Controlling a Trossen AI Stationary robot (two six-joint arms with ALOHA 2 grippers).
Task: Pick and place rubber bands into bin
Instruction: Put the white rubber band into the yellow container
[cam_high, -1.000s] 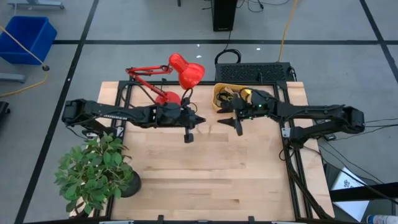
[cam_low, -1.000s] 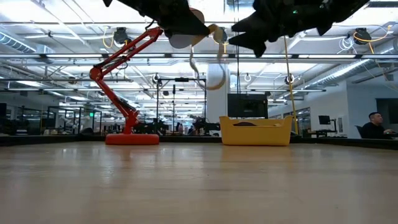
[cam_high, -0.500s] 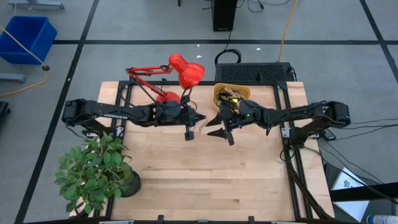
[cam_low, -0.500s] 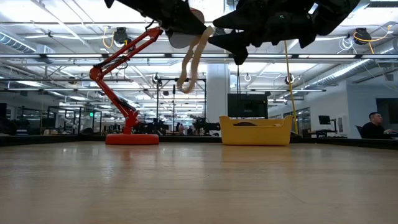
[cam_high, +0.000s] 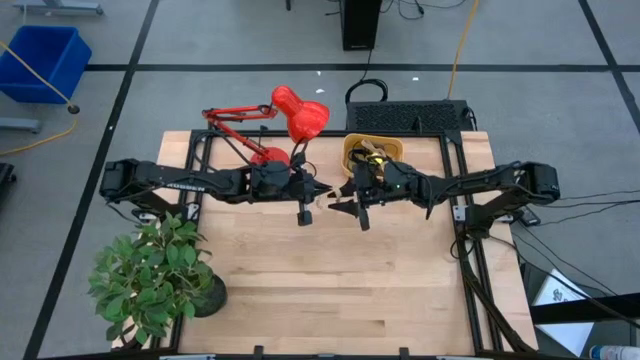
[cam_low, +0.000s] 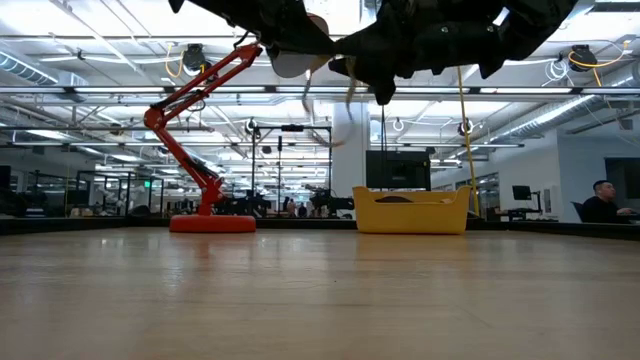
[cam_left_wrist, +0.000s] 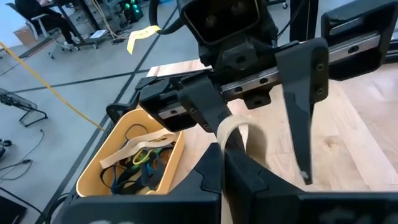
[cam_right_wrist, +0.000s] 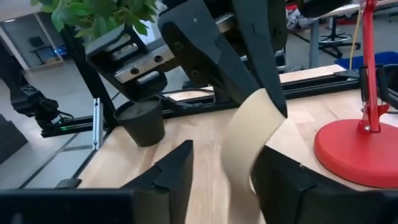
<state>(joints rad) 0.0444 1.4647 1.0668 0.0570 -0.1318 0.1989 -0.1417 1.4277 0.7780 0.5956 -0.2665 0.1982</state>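
- Several coloured rubber bands (cam_left_wrist: 140, 163) already lie in the shallow orange-yellow plastic bin (cam_left_wrist: 99, 179).
- 1 wide tan rubber band (cam_left_wrist: 239, 135) hangs in mid-air beside the bin, not yet delivered.
- Left gripper (cam_high: 305, 207), near the bin, is clamped shut on that band.
- Right gripper (cam_high: 358, 210) straddles the same band, fingers partly open, apparently taking it over.

The bench (cam_high: 330, 290) was pale, smooth wood with visible grain. The bin (cam_left_wrist: 99, 174) looked like glossy orange-yellow plastic. A tan rubber band (cam_left_wrist: 239, 134) appeared matt. The lamp (cam_high: 298, 115) was shiny red.
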